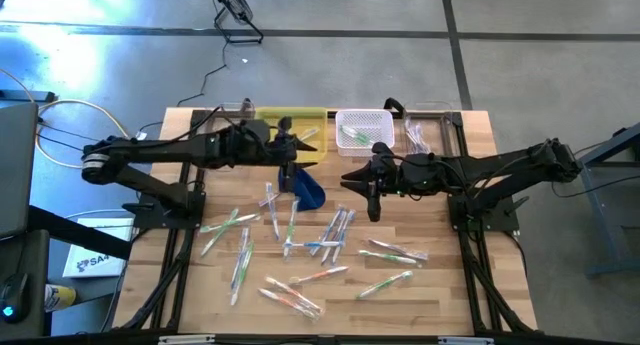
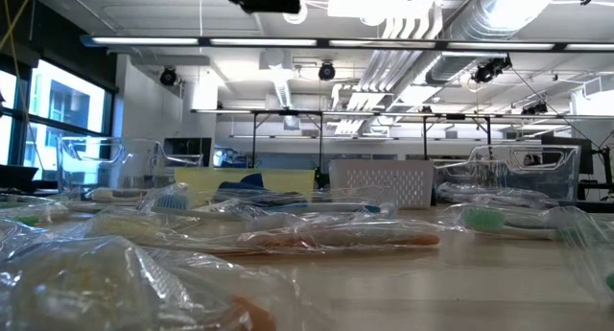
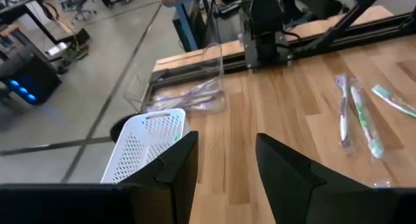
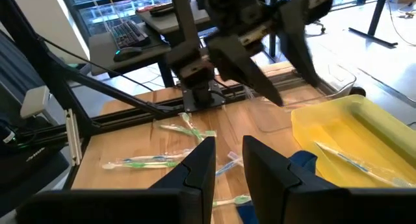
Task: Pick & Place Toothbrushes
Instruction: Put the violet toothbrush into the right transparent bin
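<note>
Many toothbrushes [image 1: 330,235] in clear wrappers lie scattered flat on the wooden table; the low view shows them close up [image 2: 336,237]. My left gripper [image 1: 292,145] hangs open and empty over the near edge of the yellow bin [image 1: 293,118]; in its wrist view [image 3: 227,165] the fingers hold nothing. My right gripper [image 1: 364,185] is open and empty above the table, just right of the dark blue pouch [image 1: 308,188]; its wrist view [image 4: 227,162] shows a narrow gap. One toothbrush [image 4: 351,160] lies in the yellow bin [image 4: 364,130], and one lies in the white basket [image 1: 362,130].
A clear bin [image 1: 432,130] with wrapped items stands right of the white basket, another clear bin [image 1: 225,113] left of the yellow one. All bins line the table's far edge. Bare wood shows near the table's right edge [image 1: 470,275]. The arms' bases stand at left and right.
</note>
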Robot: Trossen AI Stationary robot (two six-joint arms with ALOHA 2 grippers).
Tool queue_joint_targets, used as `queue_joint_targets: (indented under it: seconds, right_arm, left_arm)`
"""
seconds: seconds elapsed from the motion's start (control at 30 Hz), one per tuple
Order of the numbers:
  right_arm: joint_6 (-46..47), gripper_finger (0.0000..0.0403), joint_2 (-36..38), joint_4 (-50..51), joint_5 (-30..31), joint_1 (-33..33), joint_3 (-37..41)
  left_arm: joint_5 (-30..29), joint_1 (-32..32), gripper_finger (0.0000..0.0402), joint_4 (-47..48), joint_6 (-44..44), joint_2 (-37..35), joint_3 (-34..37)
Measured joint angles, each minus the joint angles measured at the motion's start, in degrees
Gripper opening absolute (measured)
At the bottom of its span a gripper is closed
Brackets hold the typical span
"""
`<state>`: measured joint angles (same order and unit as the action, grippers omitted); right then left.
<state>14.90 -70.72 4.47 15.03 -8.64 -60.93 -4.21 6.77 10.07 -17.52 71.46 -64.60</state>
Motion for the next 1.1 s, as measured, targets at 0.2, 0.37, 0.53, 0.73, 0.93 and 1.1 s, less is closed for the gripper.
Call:
queue_joint_targets:
  seconds: [0.2,0.37,0.53,0.73,0.93,1.1]
  right_arm:
    - [-0.11,0.0070,0.00,0.01,0.00,0.00,0.00]
    - [-0.11,0.0070,0.00,0.06,0.00,0.00,0.00]
    - [-0.12,0.0070,0.00,0.10,0.00,0.00,0.01]
    - [0.18,0.0070,0.00,1.82,-0.46,0.00,0.01]
    - [-0.35,0.0070,0.15,1.95,-1.02,0.00,0.00]
    - [-2.54,0.0070,2.25,2.78,-4.70,-0.04,0.02]
  left_arm:
    - [-5.28,-4.09,0.0149,2.76,-0.25,-3.65,0.02]
    - [-8.42,-5.40,0.0149,4.58,-0.49,-6.02,0.00]
    - [-8.58,-5.38,0.0149,5.62,-0.18,-6.43,0.00]
    - [-8.71,-7.84,0.0149,3.00,-3.00,-7.31,0.02]
    - [-13.83,-10.31,0.0149,2.95,-5.17,-10.80,1.07]
    - [-16.45,-11.78,0.0149,2.67,-4.08,-14.72,5.78]
